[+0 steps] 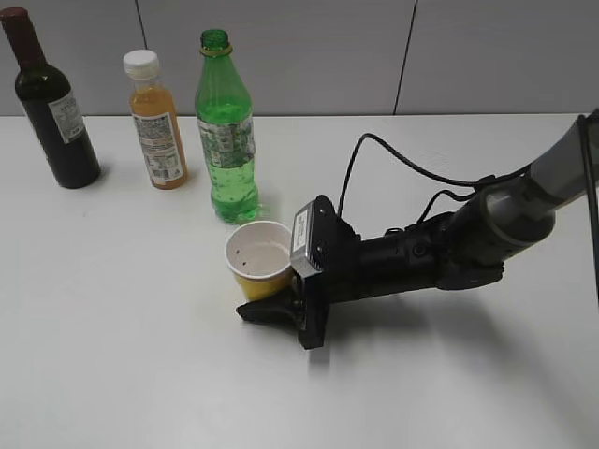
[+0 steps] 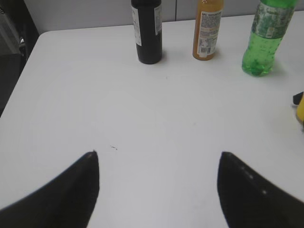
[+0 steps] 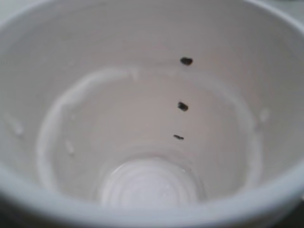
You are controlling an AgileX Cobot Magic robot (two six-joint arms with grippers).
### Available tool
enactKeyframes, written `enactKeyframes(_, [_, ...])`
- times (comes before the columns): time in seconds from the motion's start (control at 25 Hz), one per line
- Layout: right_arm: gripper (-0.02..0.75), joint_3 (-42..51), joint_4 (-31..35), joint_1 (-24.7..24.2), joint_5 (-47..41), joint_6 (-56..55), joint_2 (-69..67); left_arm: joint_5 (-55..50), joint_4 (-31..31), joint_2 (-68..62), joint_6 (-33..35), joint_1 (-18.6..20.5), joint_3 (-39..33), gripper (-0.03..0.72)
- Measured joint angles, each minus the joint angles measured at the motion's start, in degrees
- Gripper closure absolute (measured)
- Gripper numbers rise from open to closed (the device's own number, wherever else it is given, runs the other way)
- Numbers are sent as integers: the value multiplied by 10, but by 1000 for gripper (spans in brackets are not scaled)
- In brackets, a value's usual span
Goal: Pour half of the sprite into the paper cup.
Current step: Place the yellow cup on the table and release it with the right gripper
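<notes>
- The right end effector (image 1: 271,297) lay low on the counter (image 1: 112,355), wrapped around the yellow paper cup (image 1: 258,257); whether it actually pinched the cup, I couldn't tell.
- The sprite (image 1: 225,126) stood upright, capped, just behind the cup.
- The left end effector (image 2: 159,183) gaped wide and empty; the bottle stood well off to its right, the likelier arm for it.

We only see a small yellow bit of the paper cup (image 2: 299,107) at the 3 o'clock edge of the left wrist view. The bottle tops are cut off at 12 o'clock there. The cup (image 3: 152,118) fills the right wrist view, so the right gripper's fingers are hidden. The cup (image 1: 259,259) hides one finger from outside.
</notes>
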State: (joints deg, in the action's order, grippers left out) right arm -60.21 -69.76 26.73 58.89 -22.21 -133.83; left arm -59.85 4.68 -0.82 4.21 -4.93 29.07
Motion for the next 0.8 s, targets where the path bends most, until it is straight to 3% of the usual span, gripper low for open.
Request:
enactKeyframes(0.2, [293,-5,-19,0,-5,-7,-2,0,0,0,0,0,0,99])
enactKeyframes(0.36, [293,-5,2,0,-9,-8,-4,0,0,0,0,0,0,99])
enactKeyframes(0.44, [264,-5,20,0,-12,-8,-4,0,0,0,0,0,0,99])
enactKeyframes(0.6, [130,-5,33,0,-14,-8,-4,0,0,0,0,0,0,99])
enactKeyframes(0.8, [87,-4,28,-4,-14,-8,-4,0,0,0,0,0,0,99])
